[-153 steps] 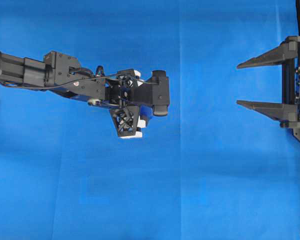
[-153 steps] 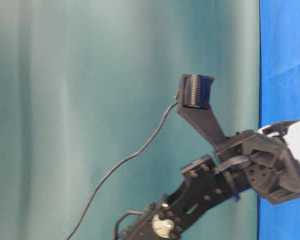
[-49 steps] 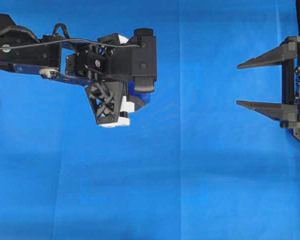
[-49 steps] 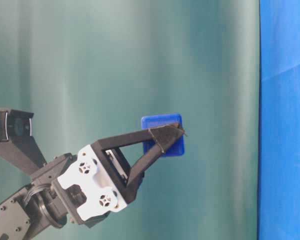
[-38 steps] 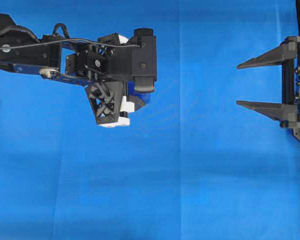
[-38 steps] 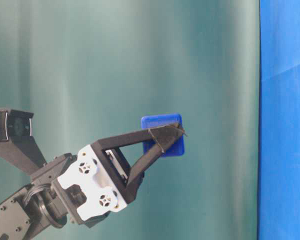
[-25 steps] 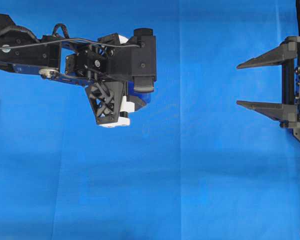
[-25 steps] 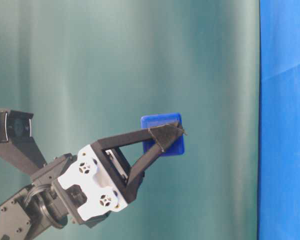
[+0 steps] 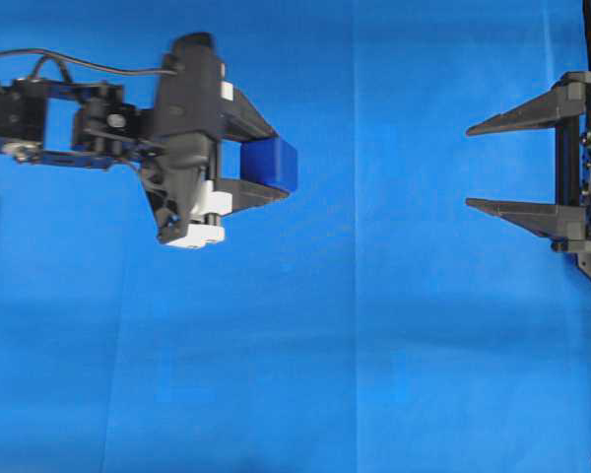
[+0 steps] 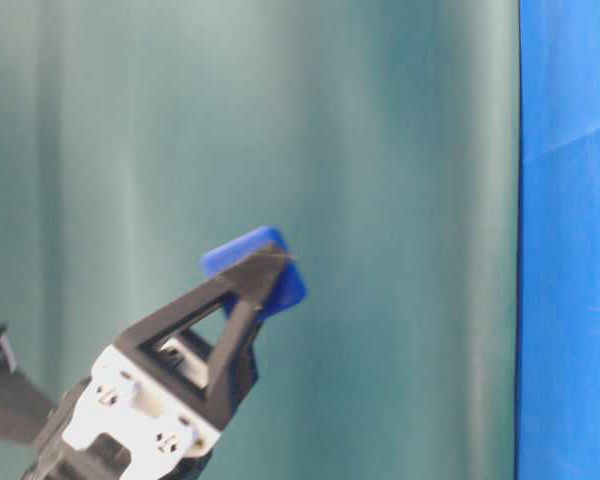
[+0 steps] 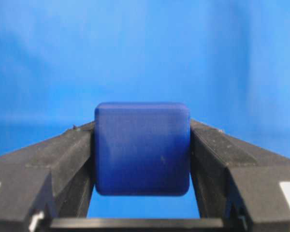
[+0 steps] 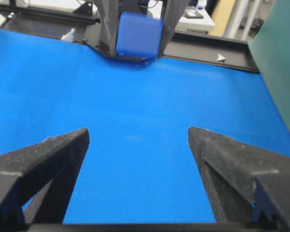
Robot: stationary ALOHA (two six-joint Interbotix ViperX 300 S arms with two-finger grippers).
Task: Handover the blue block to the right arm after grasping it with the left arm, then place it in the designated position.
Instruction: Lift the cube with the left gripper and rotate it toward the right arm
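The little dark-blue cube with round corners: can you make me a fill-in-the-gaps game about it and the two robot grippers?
1. The small dark-blue rounded cube is clamped between the two black fingers of the ____ gripper.
2. The right gripper holds ____.
3. The right gripper's jaws stand wide ____.
4. Under both arms lies a plain bright ____ cloth.

Missing words: left; nothing; open; blue
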